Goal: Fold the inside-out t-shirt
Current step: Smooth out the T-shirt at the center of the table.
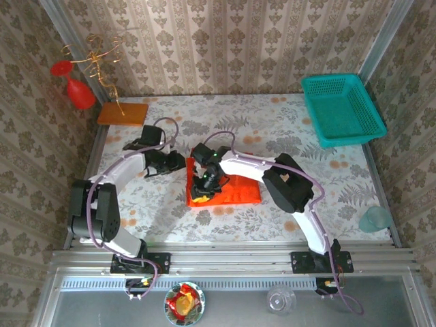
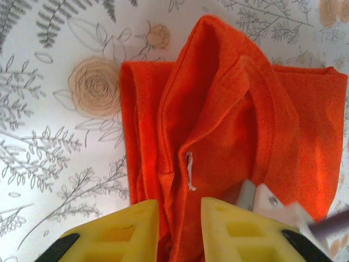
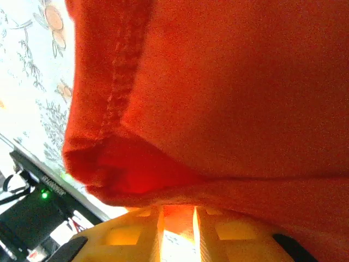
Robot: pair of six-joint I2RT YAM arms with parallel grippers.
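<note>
The inside-out t-shirt [image 1: 231,189] lies as a compact orange-red rectangle in the middle of the table. My left gripper [image 1: 178,165] sits at its upper left edge. In the left wrist view the yellow fingers [image 2: 136,226] stand apart, open, with a loose ridge of the t-shirt [image 2: 229,120] and its white tag running between them. My right gripper [image 1: 201,194] is on the shirt's near left part. In the right wrist view a fold of the t-shirt [image 3: 229,87] drapes over the tips of the right gripper [image 3: 179,210], whose narrow gap shows the table.
A teal basket [image 1: 340,109] stands at the back right. An orange wooden board [image 1: 122,113] with a wire stand and a red cone ornament [image 1: 80,94] is at the back left. A translucent cup [image 1: 376,219] sits near the right edge. The right arm's white link [image 2: 272,204] is close beside the left fingers.
</note>
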